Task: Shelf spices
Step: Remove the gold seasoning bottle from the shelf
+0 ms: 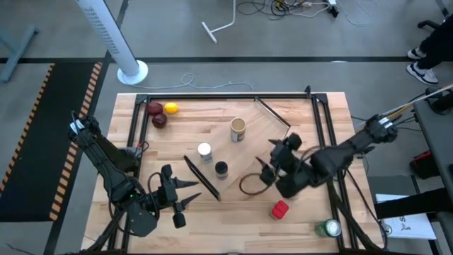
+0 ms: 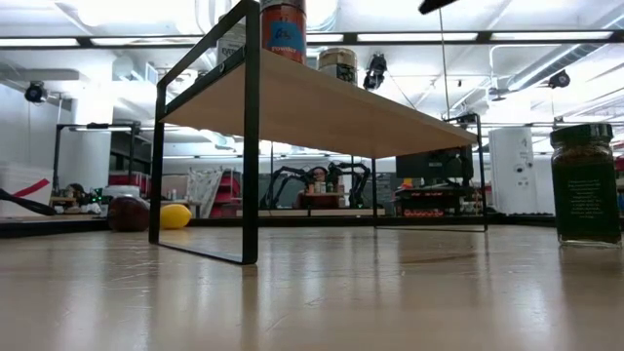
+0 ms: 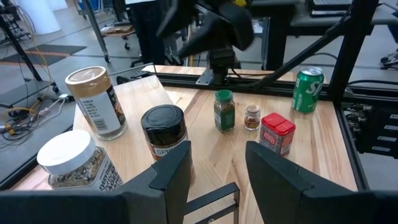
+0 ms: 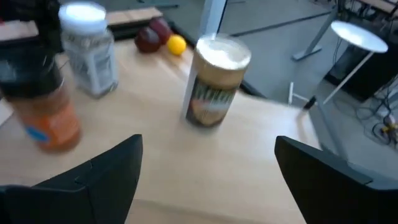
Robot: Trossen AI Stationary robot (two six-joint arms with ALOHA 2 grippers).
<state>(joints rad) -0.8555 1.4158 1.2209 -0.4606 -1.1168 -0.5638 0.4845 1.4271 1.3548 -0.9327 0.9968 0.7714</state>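
The shelf (image 1: 249, 147) is a light-wood plank on black bars, slanting across the table's middle. On its top stand the tan cylinder (image 1: 238, 129), the white-capped jar (image 1: 204, 150) and the black-capped jar (image 1: 221, 169). In the left wrist view the green-lidded jar (image 3: 224, 111), the tiny grey-capped jar (image 3: 252, 117) and the red box (image 3: 277, 132) stand on the tabletop beyond the shelf. My left gripper (image 1: 190, 193) is open near the shelf's near-left end. My right gripper (image 1: 265, 161) is open over the shelf's right side, facing the tan cylinder (image 4: 214, 81).
Red and yellow fruit (image 1: 161, 113) lies at the far-left corner. A green-and-white can (image 1: 328, 228) stands at the near-right corner. Black frame rails (image 1: 212, 97) run along the far, left and right sides. A looped cable (image 1: 249, 185) hangs from my right arm.
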